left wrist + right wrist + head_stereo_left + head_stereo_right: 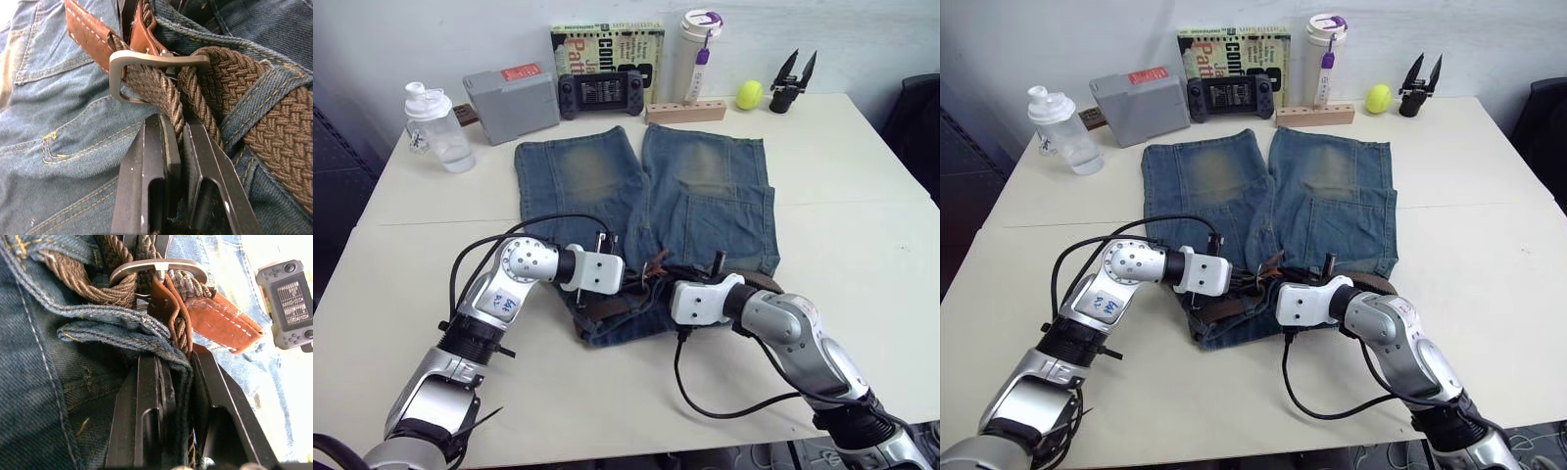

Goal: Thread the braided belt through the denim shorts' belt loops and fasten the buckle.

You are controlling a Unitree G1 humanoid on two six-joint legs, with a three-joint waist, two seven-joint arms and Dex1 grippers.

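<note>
Pinching braided belt [178, 117] beside buckle [146, 63], left hand [181, 142]

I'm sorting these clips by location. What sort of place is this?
Probably a lab or office set up for robot trials: a plain white table against a bare wall, with test props along its back edge, such as a spare gripper, a ball and a handheld game console.

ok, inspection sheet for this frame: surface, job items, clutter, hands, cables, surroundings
Surface: white table.
Job's things: denim shorts lie flat; braided belt runs under a belt loop, its woven end passing through the buckle.
Clutter: shaker bottle, grey box, game console, book, tumbler, wooden block, yellow ball.
Hands: left hand shut on belt; right hand shut on waistband.
Cables: black arm cables.
Surroundings: pale wall.
</note>
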